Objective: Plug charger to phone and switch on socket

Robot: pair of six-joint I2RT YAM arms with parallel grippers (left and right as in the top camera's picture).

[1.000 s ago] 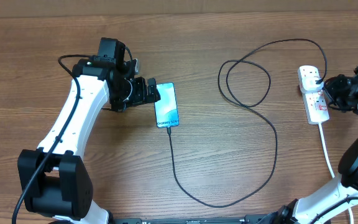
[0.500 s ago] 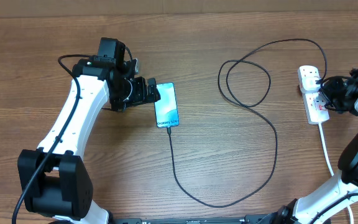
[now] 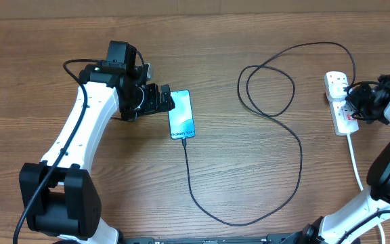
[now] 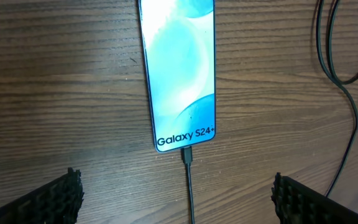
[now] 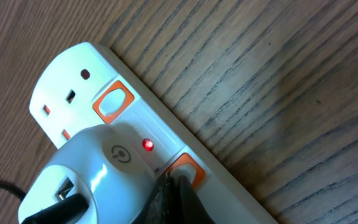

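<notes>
Overhead only: whole run of the charger (image 3: 300, 156), black cable from the lower end of the phone (image 3: 181, 114), down in a wide curve across the table (image 3: 249, 169), up through a loop and over to the socket (image 3: 333, 81) at the far right. Phone flat, screen up and lit, left of centre. Just beside its upper left edge, the left gripper (image 3: 168, 100), spread wide and holding nothing.

Left wrist only: connector tip (image 4: 187, 155) seated in the phone's bottom edge, under the words "Galaxy S24+". Both fingers (image 4: 55, 199) far apart at the lower corners of the view, clear of phone and cable.

Right wrist only: close on the socket. A white plug (image 5: 98, 171) pushed into it, black cable leaving at lower left. A small red light (image 5: 147, 145) lit beside the plug. One orange-rimmed switch (image 5: 113, 102) free above; a second, lower one partly covered by the tip of the right gripper (image 5: 171, 190). Right gripper closed tight, nothing between the fingers, tip touching that second switch.

Against a second ago: right gripper barely moved, already over the strip's right edge then; closed then as now. Left arm, phone and cable in the same places as before, left gripper just as wide.
</notes>
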